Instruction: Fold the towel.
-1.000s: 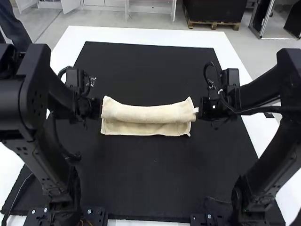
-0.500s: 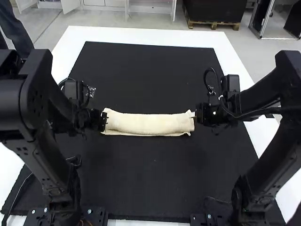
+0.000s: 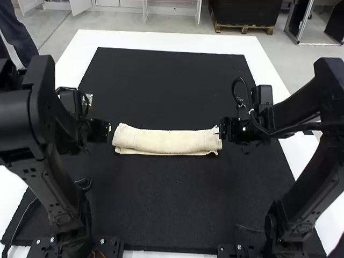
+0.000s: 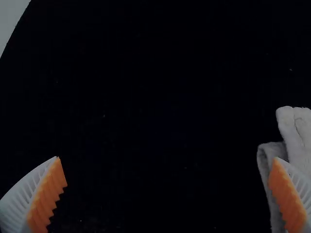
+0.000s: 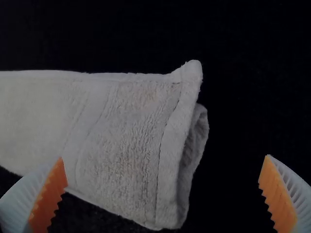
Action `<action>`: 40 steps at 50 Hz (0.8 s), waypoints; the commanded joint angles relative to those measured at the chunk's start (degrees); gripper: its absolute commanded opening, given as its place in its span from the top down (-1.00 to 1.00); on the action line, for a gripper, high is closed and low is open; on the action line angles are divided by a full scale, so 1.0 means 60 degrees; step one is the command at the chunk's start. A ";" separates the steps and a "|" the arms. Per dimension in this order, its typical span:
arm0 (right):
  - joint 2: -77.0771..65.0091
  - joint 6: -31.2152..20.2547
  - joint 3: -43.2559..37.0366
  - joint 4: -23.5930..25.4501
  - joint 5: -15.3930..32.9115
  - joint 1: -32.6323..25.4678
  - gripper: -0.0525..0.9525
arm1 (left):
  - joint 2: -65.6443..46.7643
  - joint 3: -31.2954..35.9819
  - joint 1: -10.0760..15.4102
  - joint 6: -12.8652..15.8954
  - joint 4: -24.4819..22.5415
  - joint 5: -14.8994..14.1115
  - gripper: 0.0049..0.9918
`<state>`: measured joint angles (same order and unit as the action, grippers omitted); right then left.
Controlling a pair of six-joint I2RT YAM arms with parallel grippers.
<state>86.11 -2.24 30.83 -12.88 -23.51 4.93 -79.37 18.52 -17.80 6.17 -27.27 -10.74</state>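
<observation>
The cream towel (image 3: 166, 141) lies as a narrow folded strip across the middle of the black mat, its layers stacked at the ends. At its left end, a small gap away, is my left gripper (image 3: 110, 130); my right gripper (image 3: 219, 129) is close by the right end. In the left wrist view my left gripper (image 4: 167, 170) stands open, one finger over the edge of the towel (image 4: 301, 136). The right wrist view has my right gripper (image 5: 163, 170) wide open above the end of the towel (image 5: 126, 145), holding nothing.
The black mat (image 3: 172, 199) spreads over the white table (image 3: 161, 38). The two arms stand at either side, and a thin cable (image 3: 24, 220) lies at the near left.
The towel's rolled upper part came down toward the near side, covering most of the lower layer. My left gripper let go and moved off to the left; the right one opened and released its end.
</observation>
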 commanded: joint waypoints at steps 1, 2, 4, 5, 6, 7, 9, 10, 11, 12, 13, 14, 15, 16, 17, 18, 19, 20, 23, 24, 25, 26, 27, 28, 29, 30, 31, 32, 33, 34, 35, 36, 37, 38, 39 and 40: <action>0.0371 -0.0125 0.0208 -0.0138 0.0241 0.0175 -0.92 | 0.0455 0.0340 -0.0197 -0.0194 0.0062 -0.0187 -0.96; 0.0459 -0.0125 0.0238 -0.0152 0.0270 0.0189 -0.92 | 0.0485 0.0355 -0.0212 -0.0194 0.0091 -0.0187 -0.96; 0.0576 -0.0125 0.0252 -0.0255 0.0300 0.0219 -0.92 | 0.0543 0.0384 -0.0226 -0.0194 0.0179 -0.0187 -0.96; 0.0634 -0.0125 0.0267 -0.0299 0.0300 0.0233 -0.92 | 0.0587 0.0414 -0.0226 -0.0194 0.0238 -0.0187 -0.96; 0.0722 -0.0125 0.0282 -0.0357 0.0300 0.0248 -0.92 | 0.0631 0.0443 -0.0226 -0.0194 0.0296 -0.0187 -0.96; 0.0781 -0.0125 0.0311 -0.0372 0.0314 0.0263 -0.92 | 0.0661 0.0472 -0.0241 -0.0209 0.0326 -0.0187 -0.96; 0.0913 -0.0125 0.0355 -0.0401 0.0329 0.0292 -0.92 | 0.0719 0.0487 -0.0226 -0.0253 0.0399 -0.0187 -0.96; 0.0957 -0.0125 0.0384 -0.0445 0.0329 0.0306 -0.92 | 0.0748 0.0502 -0.0226 -0.0267 0.0428 -0.0202 -0.96; 0.1001 -0.0125 0.0384 -0.0504 0.0329 0.0321 -0.92 | 0.0792 0.0516 -0.0226 -0.0267 0.0487 -0.0202 -0.96; 0.1074 -0.0110 0.0414 -0.0563 0.0329 0.0336 -0.92 | 0.0822 0.0531 -0.0226 -0.0282 0.0531 -0.0202 -0.96; 0.1103 -0.0110 0.0428 -0.0577 0.0329 0.0350 -0.92 | 0.0851 0.0531 -0.0226 -0.0297 0.0560 -0.0202 -0.96; 0.1147 -0.0095 0.0458 -0.0606 0.0329 0.0365 -0.92 | 0.0895 0.0531 -0.0226 -0.0355 0.0589 -0.0202 -0.96; 0.1191 -0.0095 0.0487 -0.0621 0.0329 0.0380 -0.92 | 0.0924 0.0546 -0.0226 -0.0414 0.0604 -0.0202 -0.96; 0.1250 -0.0095 0.0516 -0.0650 0.0314 0.0394 -0.92 | 0.0954 0.0531 -0.0212 -0.0429 0.0619 -0.0202 -0.96; 0.1264 -0.0095 0.0531 -0.0680 0.0314 0.0409 -0.92 | 0.0983 0.0531 -0.0212 -0.0429 0.0663 -0.0202 -0.96; 0.1323 -0.0066 0.0545 -0.0724 0.0314 0.0424 -0.92 | 0.0997 0.0531 -0.0197 -0.0443 0.0677 -0.0202 -0.96; 0.1352 -0.0051 0.0575 -0.0753 0.0314 0.0453 -0.92 | 0.1027 0.0531 -0.0197 -0.0472 0.0721 -0.0202 -0.96; 0.1411 -0.0051 0.0589 -0.0768 0.0314 0.0468 -0.92 | 0.1056 0.0531 -0.0197 -0.0502 0.0750 -0.0202 -0.96; 0.1543 -0.0022 0.0677 -0.0826 0.0314 0.0555 -0.92 | 0.1144 0.0546 -0.0182 -0.0502 0.0809 -0.0202 -0.96; 0.1572 -0.0022 0.0692 -0.0826 0.0314 0.0570 -0.92 | 0.1173 0.0531 -0.0182 -0.0502 0.0838 -0.0202 -0.96; 0.1616 -0.0022 0.0707 -0.0841 0.0314 0.0599 -0.92 | 0.1203 0.0531 -0.0182 -0.0502 0.0838 -0.0202 -0.96; 0.1660 -0.0022 0.0721 -0.0841 0.0314 0.0614 -0.92 | 0.1232 0.0531 -0.0182 -0.0502 0.0853 -0.0202 -0.96; 0.1689 -0.0007 0.0736 -0.0855 0.0314 0.0643 -0.92 | 0.1261 0.0531 -0.0182 -0.0502 0.0868 -0.0202 -0.96; 0.1733 -0.0007 0.0736 -0.0870 0.0329 0.0658 -0.91 | 0.1290 0.0531 -0.0182 -0.0502 0.0882 -0.0202 -0.96; 0.1762 -0.0007 0.0750 -0.0870 0.0329 0.0673 -0.91 | 0.1320 0.0531 -0.0168 -0.0502 0.0926 -0.0202 -0.96; 0.1806 -0.0007 0.0765 -0.0899 0.0329 0.0702 -0.91 | 0.1349 0.0531 -0.0168 -0.0502 0.0941 -0.0202 -0.96; 0.1836 -0.0007 0.0765 -0.0929 0.0329 0.0717 -0.91 | 0.1364 0.0531 -0.0182 -0.0516 0.0941 -0.0202 -0.96; 0.1865 -0.0007 0.0765 -0.0973 0.0344 0.0717 -0.91 | 0.1393 0.0546 -0.0182 -0.0502 0.0941 -0.0202 -0.96; 0.1894 -0.0007 0.0765 -0.1017 0.0373 0.0731 -0.91 | 0.1422 0.0546 -0.0168 -0.0516 0.0956 -0.0202 -0.96; 0.1924 -0.0007 0.0765 -0.1046 0.0402 0.0746 -0.91 | 0.1466 0.0531 -0.0168 -0.0502 0.0985 -0.0202 -0.96; 0.1938 -0.0007 0.0765 -0.1090 0.0432 0.0761 -0.91 | 0.1510 0.0531 -0.0168 -0.0516 0.1000 -0.0202 -0.96; 0.1982 0.0007 0.0780 -0.1119 0.0446 0.0775 -0.91 | 0.1554 0.0531 -0.0168 -0.0502 0.1000 -0.0202 -0.96; 0.2011 -0.0007 0.0780 -0.1134 0.0461 0.0790 -0.91 | 0.1598 0.0546 -0.0168 -0.0502 0.1029 -0.0202 -0.96; 0.2055 -0.0007 0.0780 -0.1178 0.0475 0.0790 -0.90 | 0.1627 0.0531 -0.0168 -0.0502 0.1058 -0.0202 -0.96; 0.2085 0.0007 0.0780 -0.1207 0.0490 0.0790 -0.90 | 0.1657 0.0531 -0.0168 -0.0516 0.1073 -0.0202 -0.96; 0.2143 -0.0007 0.0794 -0.1251 0.0490 0.0805 -0.90 | 0.1671 0.0531 -0.0168 -0.0516 0.1073 -0.0202 -0.96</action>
<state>97.91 -2.31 34.15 -19.20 -21.63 8.93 -70.91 20.18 -18.74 3.62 -20.78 -11.40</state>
